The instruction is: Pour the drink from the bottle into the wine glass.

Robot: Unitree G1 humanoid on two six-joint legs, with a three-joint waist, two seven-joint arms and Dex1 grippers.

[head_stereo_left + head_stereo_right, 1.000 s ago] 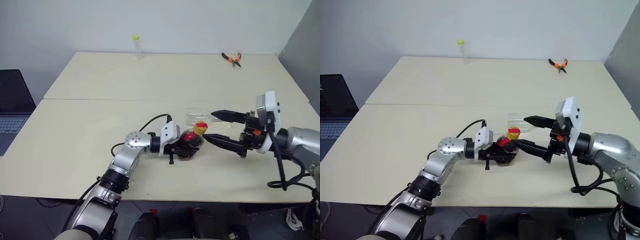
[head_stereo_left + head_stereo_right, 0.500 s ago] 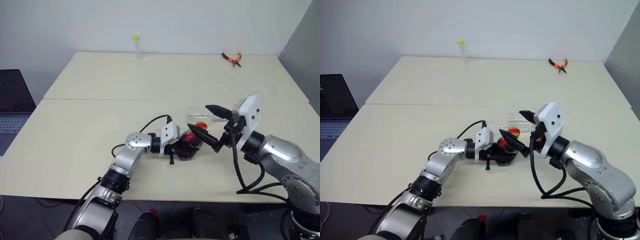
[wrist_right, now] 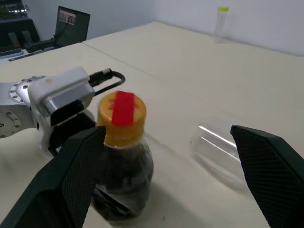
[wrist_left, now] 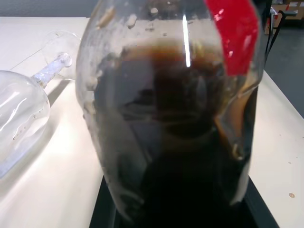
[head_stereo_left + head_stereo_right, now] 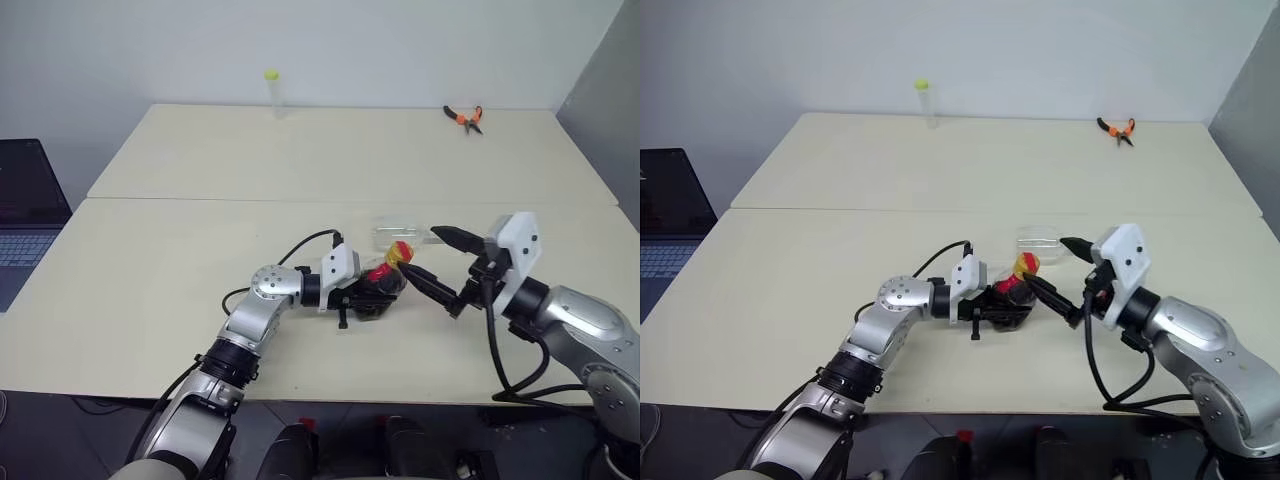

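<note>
Two stray things on your far table edge, a capped tube (image 5: 272,85) and pliers (image 5: 464,117), wine glass (image 5: 396,234) lying behind the bottle (image 5: 383,279), cap on, left gripper (image 5: 362,291) clamping it, right gripper (image 5: 440,265) spread wide alongside.

Head pair looking down over table (image 5: 200,260), wrist cameras close on bottle (image 3: 124,156), shared by all

The left gripper (image 5: 362,296) hides the lower body of the bottle (image 5: 385,279), whose cap and base the left wrist view cuts off, and beyond it the wine glass (image 4: 21,116) is cropped.
</note>
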